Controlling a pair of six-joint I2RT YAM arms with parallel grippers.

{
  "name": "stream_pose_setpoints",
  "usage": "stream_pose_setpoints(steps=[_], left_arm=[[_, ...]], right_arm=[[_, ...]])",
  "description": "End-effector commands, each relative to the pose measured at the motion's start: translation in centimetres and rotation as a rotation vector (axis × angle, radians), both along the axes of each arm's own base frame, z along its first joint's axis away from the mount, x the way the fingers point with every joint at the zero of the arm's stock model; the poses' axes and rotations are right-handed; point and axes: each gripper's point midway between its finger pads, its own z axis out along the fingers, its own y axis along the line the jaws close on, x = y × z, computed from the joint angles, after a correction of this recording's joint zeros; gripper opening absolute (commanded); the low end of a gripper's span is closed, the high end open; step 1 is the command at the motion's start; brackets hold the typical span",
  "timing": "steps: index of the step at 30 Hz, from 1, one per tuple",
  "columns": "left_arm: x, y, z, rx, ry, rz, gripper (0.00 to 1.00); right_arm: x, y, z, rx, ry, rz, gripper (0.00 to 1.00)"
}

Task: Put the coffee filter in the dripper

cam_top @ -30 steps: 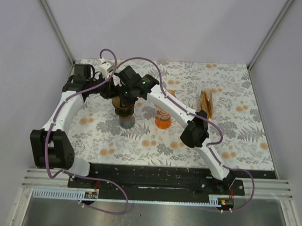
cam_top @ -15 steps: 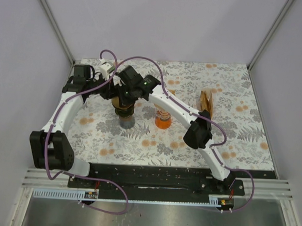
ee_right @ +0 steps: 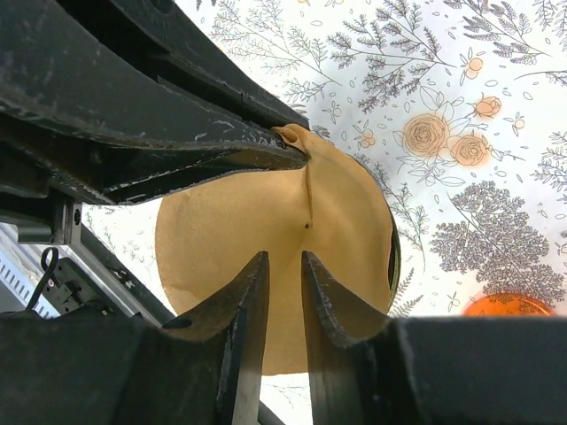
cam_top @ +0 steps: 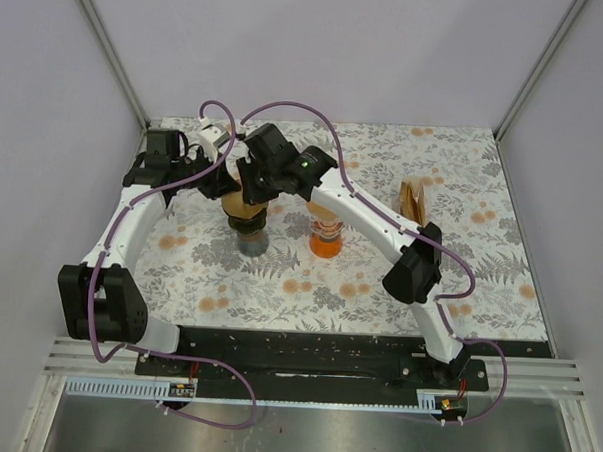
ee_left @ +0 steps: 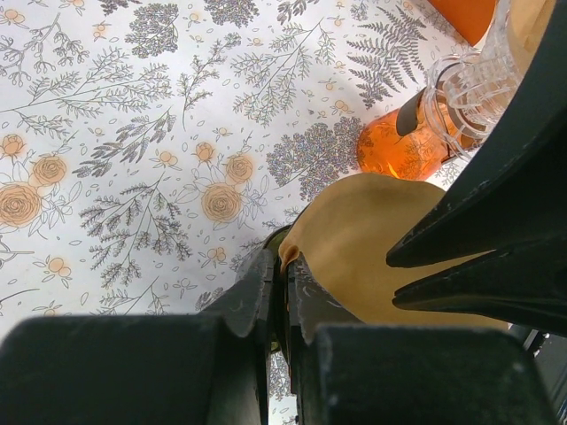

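Observation:
The brown paper coffee filter (cam_top: 244, 207) sits opened in the dripper (cam_top: 252, 243) at the table's middle left. My left gripper (cam_top: 227, 188) is shut on the filter's rim; the left wrist view shows its jaws (ee_left: 285, 261) pinching the folded edge of the filter (ee_left: 363, 230). My right gripper (cam_top: 252, 190) hovers just above the filter. In the right wrist view its jaws (ee_right: 283, 258) stand a narrow gap apart over the filter's inside (ee_right: 266, 221) and hold nothing. The dripper's dark rim (ee_right: 392, 257) shows beside the paper.
An orange glass server (cam_top: 325, 238) stands just right of the dripper and also shows in the left wrist view (ee_left: 399, 146). A holder with a stack of brown filters (cam_top: 415, 203) stands at the right. Both arms meet above the dripper.
My right gripper has pulled back and up from the filter, and its elbow has swung right. My left gripper has stayed shut on the filter's rim.

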Motion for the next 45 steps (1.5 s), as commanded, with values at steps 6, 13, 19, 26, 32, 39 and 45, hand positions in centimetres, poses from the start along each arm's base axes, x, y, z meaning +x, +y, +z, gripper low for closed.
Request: stream_pose_setpoints(steps=[6, 13, 19, 26, 32, 39, 45], left_arm=[[0.5, 1.0, 0.0, 0.067, -0.071, 0.009, 0.00], [0.4, 1.0, -0.1, 0.070, -0.070, 0.006, 0.00], [0.4, 1.0, 0.1, 0.070, -0.078, 0.005, 0.00], [0.2, 0.9, -0.1, 0.065, -0.071, -0.004, 0.00], [0.1, 0.9, -0.1, 0.062, -0.069, -0.008, 0.00], [0.2, 0.8, -0.2, 0.061, -0.063, -0.009, 0.00], [0.4, 0.7, 0.0, 0.053, -0.063, -0.013, 0.06]], right_arm=[[0.4, -1.1, 5.1, 0.073, -0.126, -0.042, 0.34], [1.3, -2.4, 6.9, 0.059, -0.204, -0.078, 0.50], [3.6, -3.6, 5.9, 0.020, -0.216, -0.123, 0.63], [4.6, -2.5, 2.2, -0.007, -0.127, -0.074, 0.63], [4.4, -1.6, 0.1, -0.020, -0.083, -0.001, 0.53], [3.7, -1.1, -1.2, -0.027, -0.053, 0.067, 0.39], [3.5, -1.1, -1.8, -0.039, -0.057, 0.103, 0.26]])
